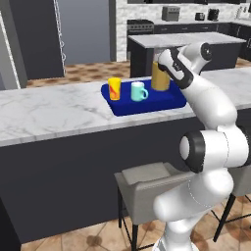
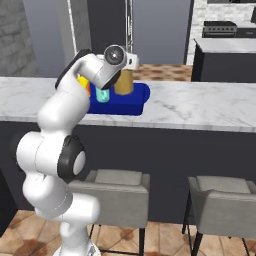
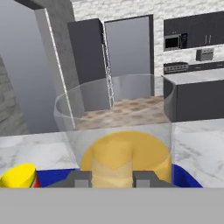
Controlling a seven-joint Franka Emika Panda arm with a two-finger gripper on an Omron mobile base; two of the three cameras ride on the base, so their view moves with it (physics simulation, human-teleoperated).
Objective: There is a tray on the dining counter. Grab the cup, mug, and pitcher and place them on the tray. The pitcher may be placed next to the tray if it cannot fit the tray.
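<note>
1. The pitcher (image 1: 160,76) is held upright above the right end of the blue tray (image 1: 122,107), long axis vertical, over the dining counter (image 1: 49,112).
2. It sits directly ahead of the gripper (image 3: 111,178); in the hand view its glass wall and orange juice rise right above the fingertips (image 3: 78,178).
3. Left of the pitcher on the tray stand the teal mug (image 1: 138,91), then the yellow cup (image 1: 114,88).
4. The jaws stand narrowly apart, pinching a part of the pitcher, likely its handle.
5. Lowering the pitcher onto the tray seems the likely next move.
</note>
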